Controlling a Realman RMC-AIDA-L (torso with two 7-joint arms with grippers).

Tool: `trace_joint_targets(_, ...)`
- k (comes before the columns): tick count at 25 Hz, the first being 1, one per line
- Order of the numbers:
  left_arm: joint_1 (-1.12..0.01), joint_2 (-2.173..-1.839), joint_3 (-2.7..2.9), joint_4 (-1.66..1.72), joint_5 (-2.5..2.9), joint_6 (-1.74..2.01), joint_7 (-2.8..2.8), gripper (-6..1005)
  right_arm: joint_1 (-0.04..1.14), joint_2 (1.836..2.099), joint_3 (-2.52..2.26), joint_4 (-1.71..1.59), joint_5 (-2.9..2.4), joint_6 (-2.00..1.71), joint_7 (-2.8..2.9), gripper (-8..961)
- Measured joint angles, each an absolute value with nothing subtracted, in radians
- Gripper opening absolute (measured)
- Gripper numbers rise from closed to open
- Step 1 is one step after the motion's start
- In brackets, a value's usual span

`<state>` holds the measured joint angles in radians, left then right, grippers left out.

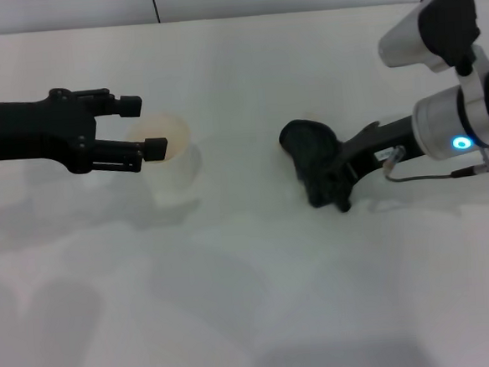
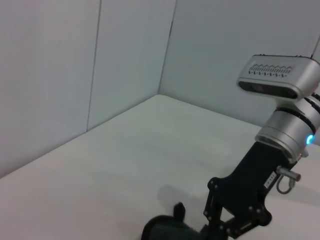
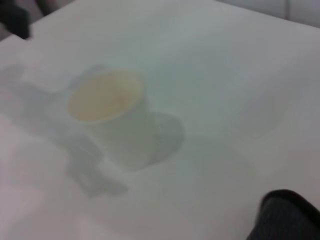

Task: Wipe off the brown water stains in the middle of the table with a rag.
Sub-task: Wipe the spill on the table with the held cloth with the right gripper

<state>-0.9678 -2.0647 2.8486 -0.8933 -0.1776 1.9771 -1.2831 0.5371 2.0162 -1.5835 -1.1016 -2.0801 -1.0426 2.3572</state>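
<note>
The dark rag (image 1: pixel 309 152) lies bunched on the white table (image 1: pixel 253 300), right of the middle. My right gripper (image 1: pixel 335 181) reaches in from the right and is shut on the rag's near side. The left wrist view shows the same rag (image 2: pixel 167 231) under that gripper (image 2: pixel 222 227). A corner of the rag (image 3: pixel 287 215) shows in the right wrist view. My left gripper (image 1: pixel 146 125) hovers open at the left, its fingertips over the rim of a white cup (image 1: pixel 172 167). A faint brown water stain shows on the table at the rag's edge.
The white cup (image 3: pixel 110 117) has a pale tan inside and stands left of centre, about a hand's width from the rag. Grey wall panels (image 2: pixel 100 60) close off the table's far edge.
</note>
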Motion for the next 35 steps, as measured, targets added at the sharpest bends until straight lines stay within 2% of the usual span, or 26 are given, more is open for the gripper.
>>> trace_joint_targets(21, -0.971, -2.066, 2.849, -0.907, -0.215, 1.98, -1.285, 874, 0.658, 2.022, -1.689, -1.033, -1.972, -1.055, 2.363, 72)
trace_joint_targets(35, -0.963, -2.071, 2.849, -0.907, -0.216, 1.979, -1.283, 874, 0.652, 2.014, -1.637, -0.957, -1.989, -0.911, 2.354, 72)
